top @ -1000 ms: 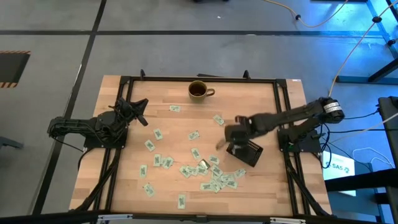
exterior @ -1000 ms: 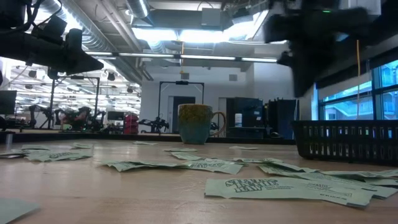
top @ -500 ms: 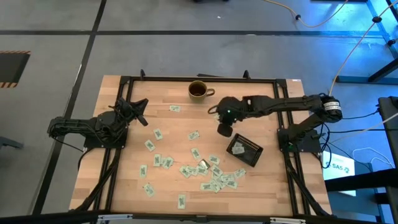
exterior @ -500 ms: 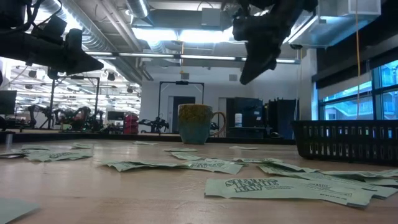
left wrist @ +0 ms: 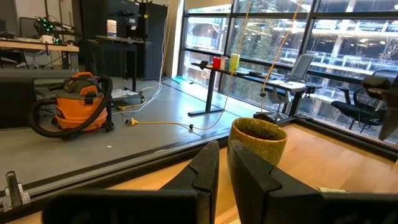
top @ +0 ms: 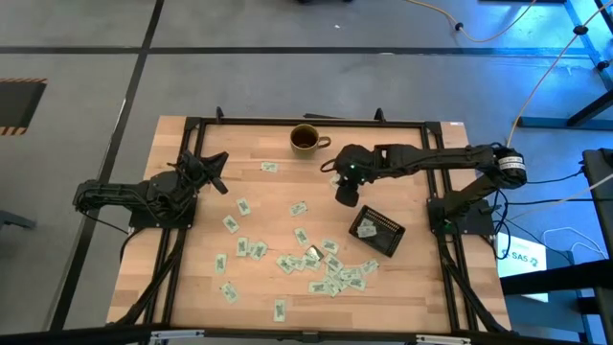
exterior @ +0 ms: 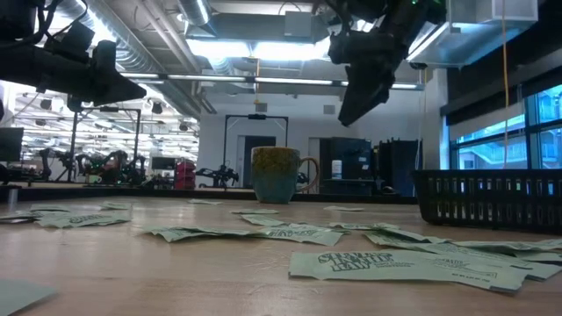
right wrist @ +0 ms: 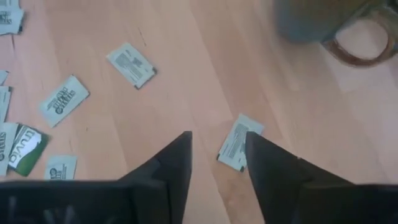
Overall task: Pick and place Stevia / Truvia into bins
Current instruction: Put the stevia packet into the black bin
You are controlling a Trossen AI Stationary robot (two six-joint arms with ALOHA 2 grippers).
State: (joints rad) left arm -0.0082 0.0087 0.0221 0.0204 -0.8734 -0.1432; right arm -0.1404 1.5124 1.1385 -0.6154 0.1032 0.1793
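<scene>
Right arm has left the bin and is now lined up over a stray sachet by the mug.

A second ago my right gripper (top: 346,195) sat over the black bin (top: 376,232); since then it has swung toward the mug (top: 306,139) and barely moved in the last half second, so I read that as a drop finished and the next pick starting. Its jaws are parted a moderate way with nothing between them, framing one sachet (right wrist: 239,142) on the wood just on the bin side of the mug. Most sachets (top: 330,273) are scattered well away from the mug, next to the bin. The left gripper (top: 213,172) is parked to the mug's left, jaws narrow and empty.
</scene>
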